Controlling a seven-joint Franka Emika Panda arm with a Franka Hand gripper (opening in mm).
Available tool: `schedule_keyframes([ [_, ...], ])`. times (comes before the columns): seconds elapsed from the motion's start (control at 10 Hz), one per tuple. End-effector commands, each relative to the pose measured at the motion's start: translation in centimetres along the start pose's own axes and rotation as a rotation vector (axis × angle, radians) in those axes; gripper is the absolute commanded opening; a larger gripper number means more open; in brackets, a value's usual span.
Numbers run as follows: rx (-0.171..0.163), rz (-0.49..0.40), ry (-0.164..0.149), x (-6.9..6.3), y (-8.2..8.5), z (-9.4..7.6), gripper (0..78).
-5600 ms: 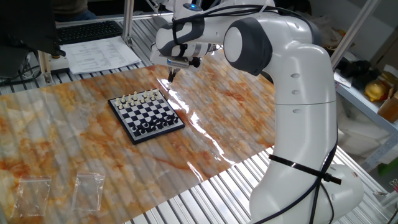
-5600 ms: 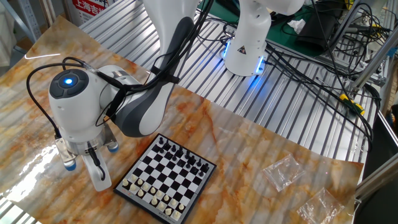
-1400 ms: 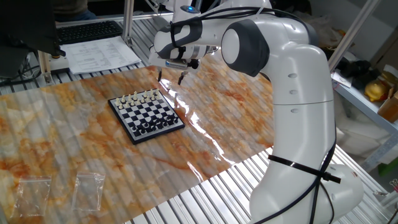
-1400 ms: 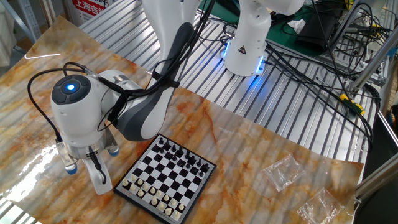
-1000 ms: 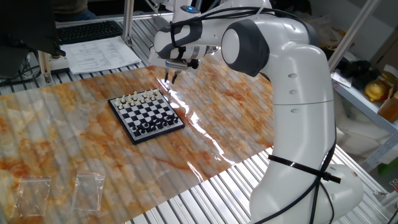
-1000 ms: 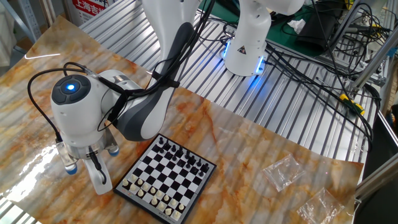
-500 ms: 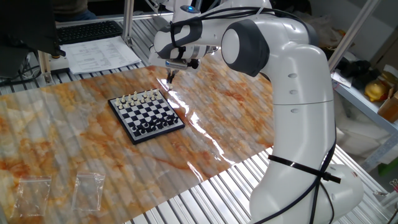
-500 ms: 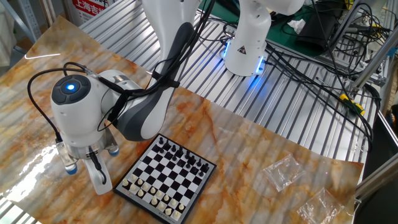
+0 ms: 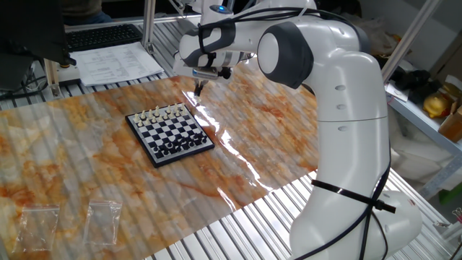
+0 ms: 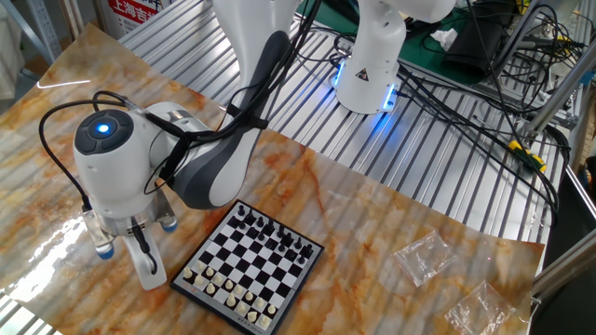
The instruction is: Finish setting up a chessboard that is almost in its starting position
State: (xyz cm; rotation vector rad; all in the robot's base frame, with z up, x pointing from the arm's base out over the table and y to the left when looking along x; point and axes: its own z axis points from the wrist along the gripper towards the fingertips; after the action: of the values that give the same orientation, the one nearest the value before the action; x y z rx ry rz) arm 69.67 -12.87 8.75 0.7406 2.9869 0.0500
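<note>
Chessboard (image 9: 170,134) sits mid-table on the marble mat (image 9: 86,173), white pieces on the far edge in one fixed view, black on the near edge. Gripper (image 9: 198,88) hovers just off the board's white-side corner, fingers together w/ no visible gap; can't tell if a piece is pinched between them. Pieces too tiny to tell which is misplaced. For the step in hand: come straight down, centre on one square, keep clear of neighbours. Two plastic bags (image 9: 68,222) lie close together.
</note>
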Motion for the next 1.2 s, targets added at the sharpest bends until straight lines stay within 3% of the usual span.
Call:
schedule_keyframes([
  [0.1, -0.016, 0.015, 0.006, -0.2, 0.0, -0.7, 1.3],
  [0.4, -0.038, 0.041, 0.018, -0.1, 0.5, -1.2, 1.3],
  [0.7, -0.039, 0.051, 0.019, 0.1, 0.9, -1.6, 1.3],
  [0.9, -0.084, 0.084, 0.042, 0.0, 1.5, -2.0, 1.3],
  [1.2, -0.089, 0.114, 0.051, 0.3, 2.5, -2.8, 1.3],
])
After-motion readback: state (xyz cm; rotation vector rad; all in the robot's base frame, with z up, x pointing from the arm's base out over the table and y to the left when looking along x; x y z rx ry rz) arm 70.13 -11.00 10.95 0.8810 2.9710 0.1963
